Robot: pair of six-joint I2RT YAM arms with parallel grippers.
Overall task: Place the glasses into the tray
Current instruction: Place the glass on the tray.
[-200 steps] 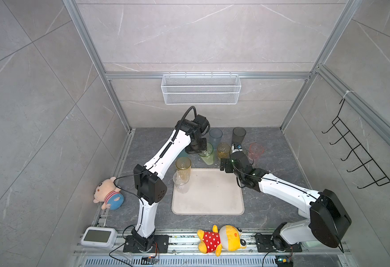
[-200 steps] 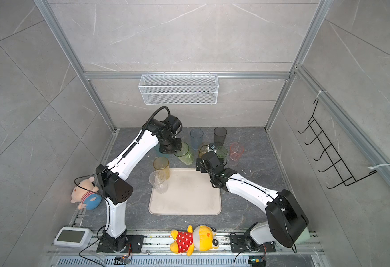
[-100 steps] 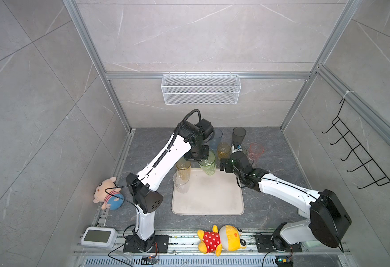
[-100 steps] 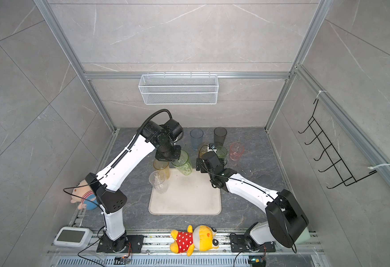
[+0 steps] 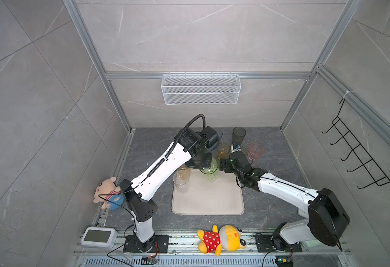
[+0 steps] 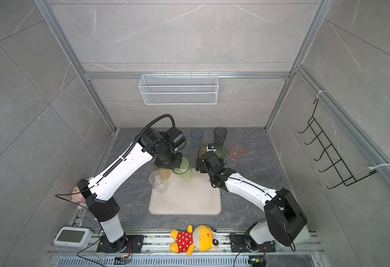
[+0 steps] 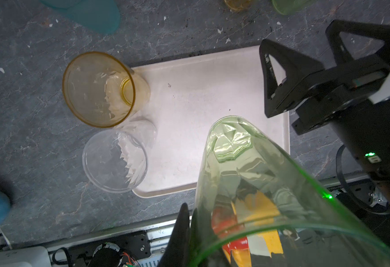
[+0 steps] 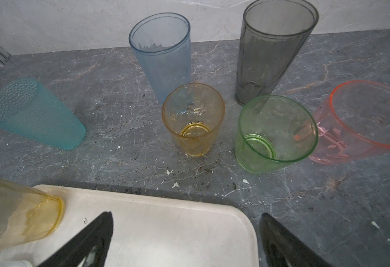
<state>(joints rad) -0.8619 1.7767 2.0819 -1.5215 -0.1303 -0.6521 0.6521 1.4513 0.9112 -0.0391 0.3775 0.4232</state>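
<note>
The left end effector (image 7: pixel 190 228) pinches the rim of a green tumbler (image 7: pixel 247 175) whose base is over the cream tray (image 7: pixel 189 92), while an amber tumbler (image 7: pixel 99 90) and a clear tumbler (image 7: pixel 115 161) stand at the tray's left edge.

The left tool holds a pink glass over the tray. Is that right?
Not quite: the glass in the left tool is green, not pink, as the left wrist view shows. The left tool does hold it over the tray.

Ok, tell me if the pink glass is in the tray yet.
No, the pink glass stands on the grey table, beyond the tray.
</note>
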